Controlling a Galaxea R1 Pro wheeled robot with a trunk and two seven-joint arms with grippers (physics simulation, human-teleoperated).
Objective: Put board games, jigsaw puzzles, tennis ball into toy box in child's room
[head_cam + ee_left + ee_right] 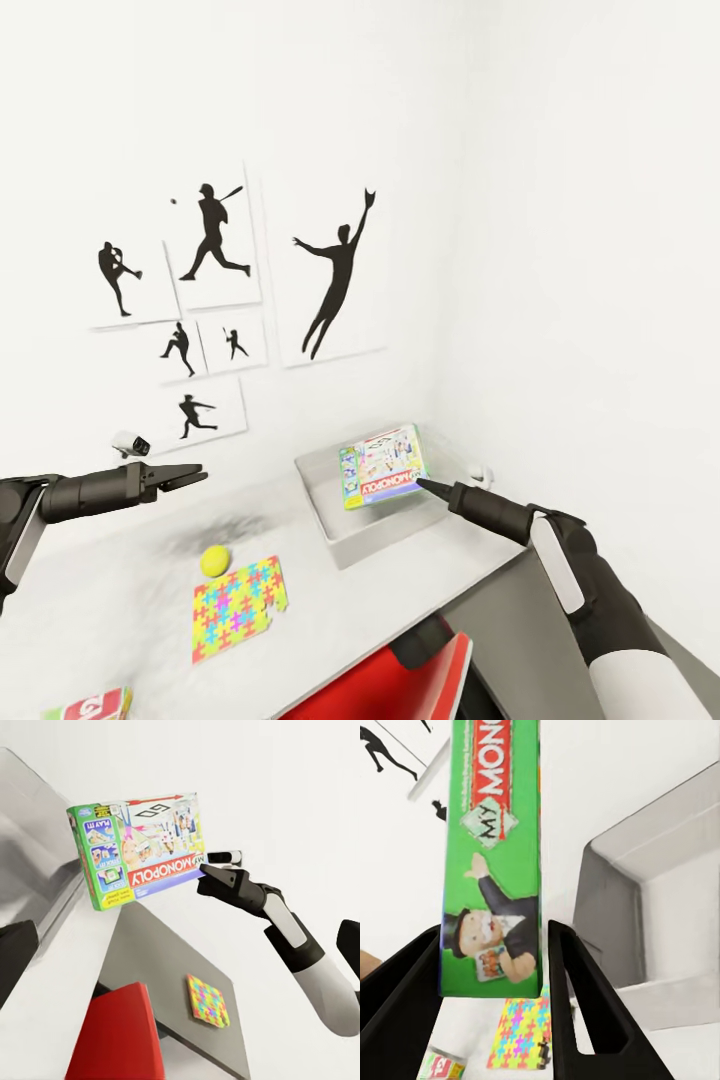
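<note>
My right gripper (422,485) is shut on the edge of a green Monopoly board game (383,465) and holds it tilted just above the grey toy box (340,522) at the table's far corner. In the right wrist view the black fingers (577,997) clamp the green box (495,870), with the toy box (615,892) beyond. My left gripper (196,476) hovers open over the table's left part, above the tennis ball (214,560). One jigsaw puzzle (238,606) lies just in front of the ball. A second jigsaw puzzle (208,1001) lies on the dark grey top. Another board game (88,706) sits at the near left edge.
A red chair (400,690) stands against the light grey table (420,590) in front. White walls meet in the corner behind the toy box, and baseball prints (215,240) hang there. A small white camera (130,442) is fixed to my left arm near the gripper.
</note>
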